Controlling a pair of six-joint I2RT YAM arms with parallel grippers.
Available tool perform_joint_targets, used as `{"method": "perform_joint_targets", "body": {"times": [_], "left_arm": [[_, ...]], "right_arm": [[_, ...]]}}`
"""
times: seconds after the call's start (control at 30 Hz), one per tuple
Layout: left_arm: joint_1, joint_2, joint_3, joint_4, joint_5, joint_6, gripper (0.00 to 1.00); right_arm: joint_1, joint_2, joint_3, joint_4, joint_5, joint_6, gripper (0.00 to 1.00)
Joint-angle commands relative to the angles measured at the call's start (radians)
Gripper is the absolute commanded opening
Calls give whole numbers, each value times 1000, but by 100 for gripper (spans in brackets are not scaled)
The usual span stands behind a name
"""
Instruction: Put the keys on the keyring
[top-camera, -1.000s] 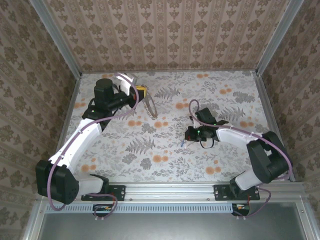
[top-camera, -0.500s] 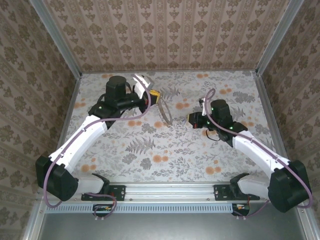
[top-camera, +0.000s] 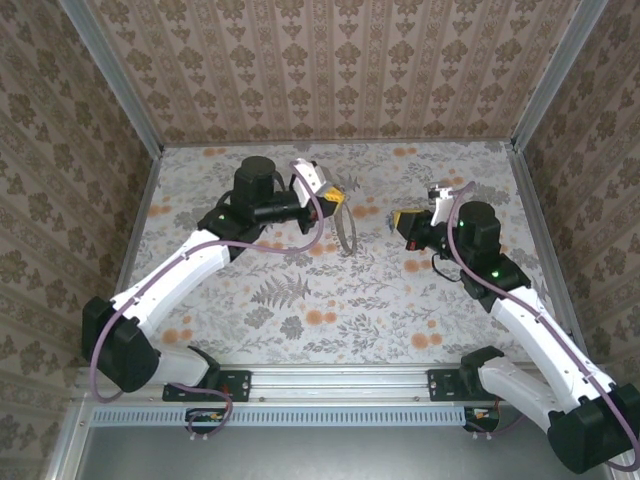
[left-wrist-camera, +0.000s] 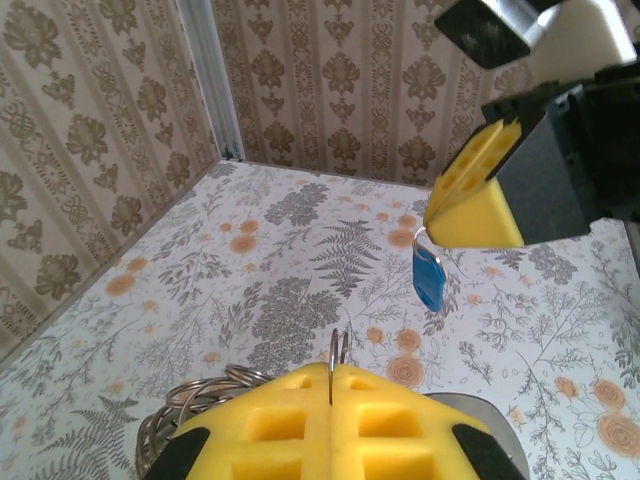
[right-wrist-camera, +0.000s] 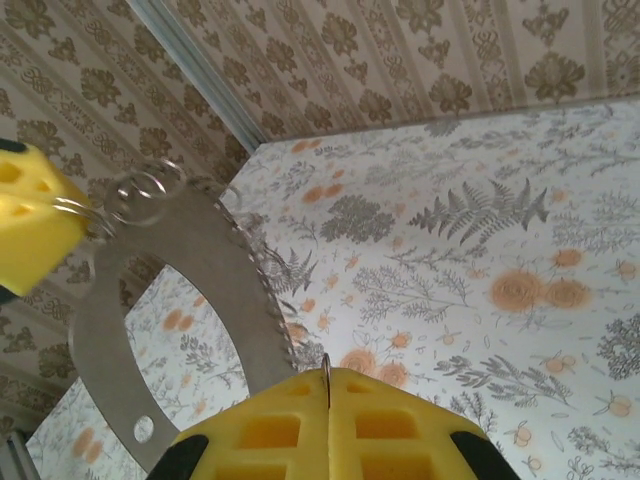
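Flowers and ferns cover the table (top-camera: 330, 310), and walls (top-camera: 340, 70) with a brown pattern stand all round it. Look for the keyring (top-camera: 347, 232) first. It hangs above the table, and its long strap dangles down from your left gripper (top-camera: 337, 201). You cannot tell from above if the bottom of the strap touches the table.

Your left gripper is right at the top of the keyring. Its yellow pads (left-wrist-camera: 262, 432) are squeezed tight together. The thin metal ring (left-wrist-camera: 336, 352) of the keyring sticks up from the crack between them. A curl of chain (left-wrist-camera: 195, 400) sits just left of that ring, beside the pads.

Your right gripper (top-camera: 405, 222) is to the right of the keyring, near it but not touching it, and also up off the table. Its pads are squeezed together too, and they hold the key (left-wrist-camera: 430, 278), which has a bright blue head. The key hangs down under those pads, past the ring of the keyring and a bit to its right, with a gap between the two.

From your right wrist you see a thin bit of metal (right-wrist-camera: 325, 365) poking up between the pads. The flat grey strap (right-wrist-camera: 190, 235) of the keyring hangs to the left, with a big oval hole in it.
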Motion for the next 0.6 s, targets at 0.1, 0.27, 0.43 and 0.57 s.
{"method": "perform_joint_targets", "body": {"times": [0.1, 0.27, 0.43, 0.57], "left_arm": [[-29, 34, 62, 54, 27, 15, 0], [-34, 26, 84, 40, -6, -11, 0], [-36, 24, 96, 41, 9, -39, 0], [-40, 32, 105, 39, 28, -66, 0]], "right_arm": [[-21, -20, 50, 18, -91, -57, 0], [-26, -1, 64, 97, -165, -53, 0], [-25, 45, 88, 174, -209, -24, 0], [-25, 68, 100, 221, -226, 4, 0]]}}
